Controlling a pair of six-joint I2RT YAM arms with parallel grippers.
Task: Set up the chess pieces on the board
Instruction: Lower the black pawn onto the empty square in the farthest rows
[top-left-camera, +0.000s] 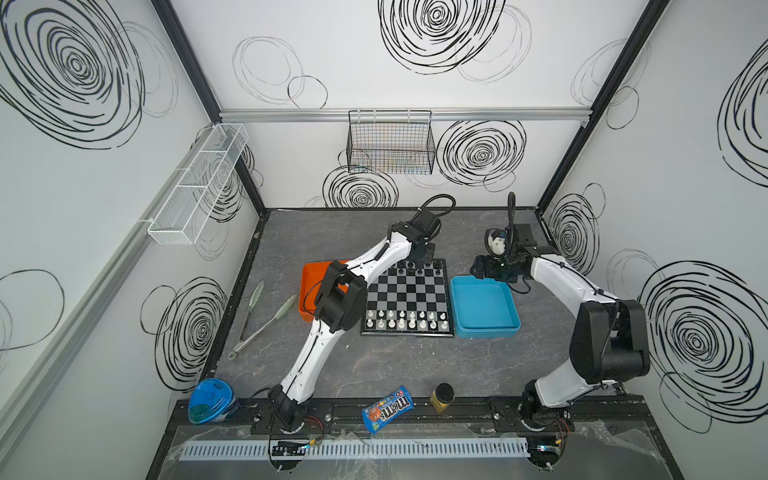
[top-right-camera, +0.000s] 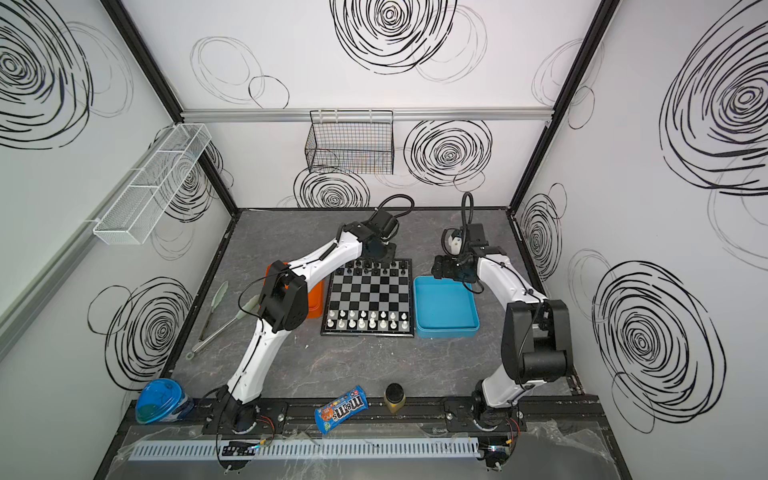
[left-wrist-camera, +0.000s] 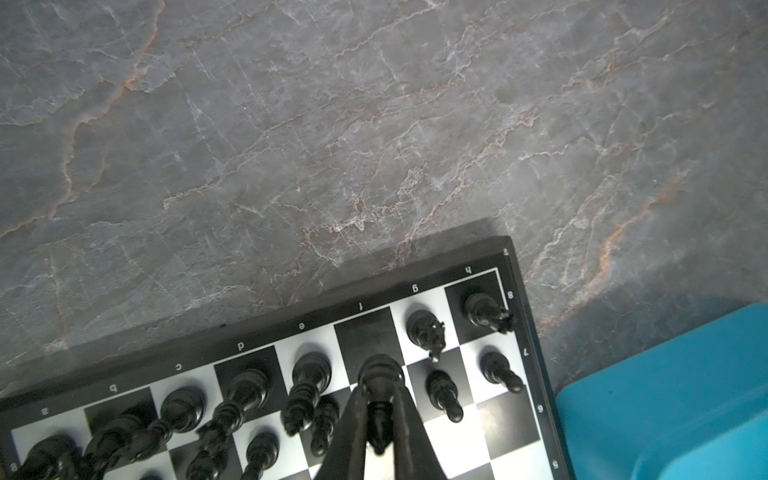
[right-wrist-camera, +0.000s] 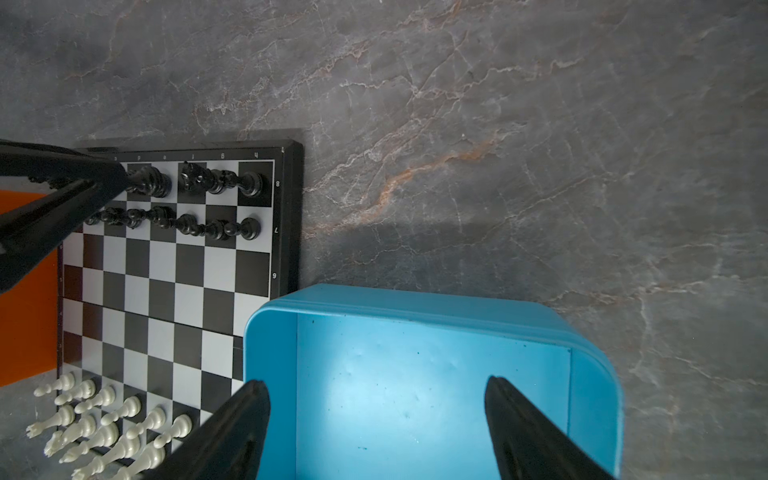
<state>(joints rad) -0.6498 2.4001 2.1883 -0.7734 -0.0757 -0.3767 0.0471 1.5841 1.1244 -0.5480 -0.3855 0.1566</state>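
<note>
One glossy black chessman (left-wrist-camera: 380, 372) pinched in left gripper (left-wrist-camera: 380, 390); right gripper (right-wrist-camera: 376, 380) splayed, empty.

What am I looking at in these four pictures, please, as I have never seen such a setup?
A white left robot arm and a matching right robot arm work over a grey marbled tabletop. Two pictures look down from overhead; two come from cameras on the arms' wrists. A black-and-silver checkered chessboard lies between an orange plastic tray and a blue plastic tray, with white plastic chessmen on its near rows and black chessmen on its far rows. The left tool is shut on one small black chessman; the right tool hangs open above the blue tray.
</note>
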